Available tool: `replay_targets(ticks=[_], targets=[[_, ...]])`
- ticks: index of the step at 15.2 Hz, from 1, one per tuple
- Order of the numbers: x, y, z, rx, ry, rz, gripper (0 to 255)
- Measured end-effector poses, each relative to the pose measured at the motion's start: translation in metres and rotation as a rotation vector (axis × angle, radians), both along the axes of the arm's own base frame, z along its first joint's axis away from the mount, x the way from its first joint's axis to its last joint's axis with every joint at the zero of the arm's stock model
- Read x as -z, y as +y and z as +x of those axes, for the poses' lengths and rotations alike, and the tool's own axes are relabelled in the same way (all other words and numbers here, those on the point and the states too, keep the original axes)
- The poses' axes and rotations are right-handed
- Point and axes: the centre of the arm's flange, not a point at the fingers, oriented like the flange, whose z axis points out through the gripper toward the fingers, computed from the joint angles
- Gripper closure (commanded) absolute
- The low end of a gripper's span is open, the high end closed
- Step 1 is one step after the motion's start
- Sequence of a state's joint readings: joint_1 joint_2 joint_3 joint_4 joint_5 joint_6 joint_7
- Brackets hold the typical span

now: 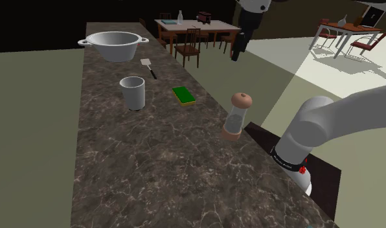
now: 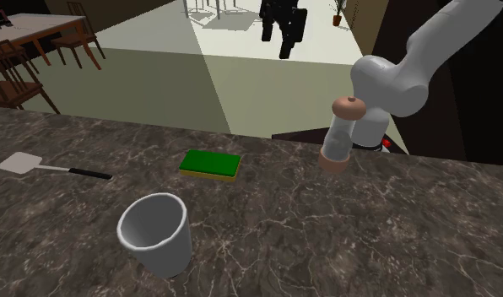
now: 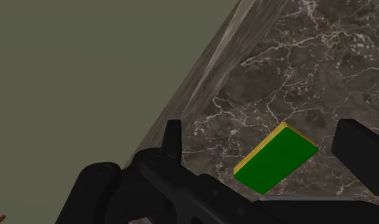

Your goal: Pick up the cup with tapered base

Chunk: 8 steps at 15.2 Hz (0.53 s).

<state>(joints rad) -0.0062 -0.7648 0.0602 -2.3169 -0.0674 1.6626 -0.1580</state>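
Off to the side of flat green yellow-edged sponge (image 3: 275, 167), black end effector (image 3: 263, 130) is spread apart; white tapered cup (image 1: 133, 92) past the sponge should be straddled squarely.

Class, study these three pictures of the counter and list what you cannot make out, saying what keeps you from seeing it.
Inner floor of the pot: shoulder view, hidden by its own near wall.
Upper part of the hand: second exterior view, cut off by the top edge.
Outer side of one finger: wrist view, cut off by the picture's edge.
Things on the far dining table: shoulder view, too small to name.
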Motion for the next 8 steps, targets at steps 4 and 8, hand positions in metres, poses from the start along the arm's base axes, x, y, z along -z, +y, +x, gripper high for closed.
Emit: replay_targets(ticks=[4, 8], targets=[[0.007, 0.020, 0.018, -0.004, 0.004, -0.001, 0], [0.016, 0.061, 0.048, -0.011, 0.011, -0.002, 0]])
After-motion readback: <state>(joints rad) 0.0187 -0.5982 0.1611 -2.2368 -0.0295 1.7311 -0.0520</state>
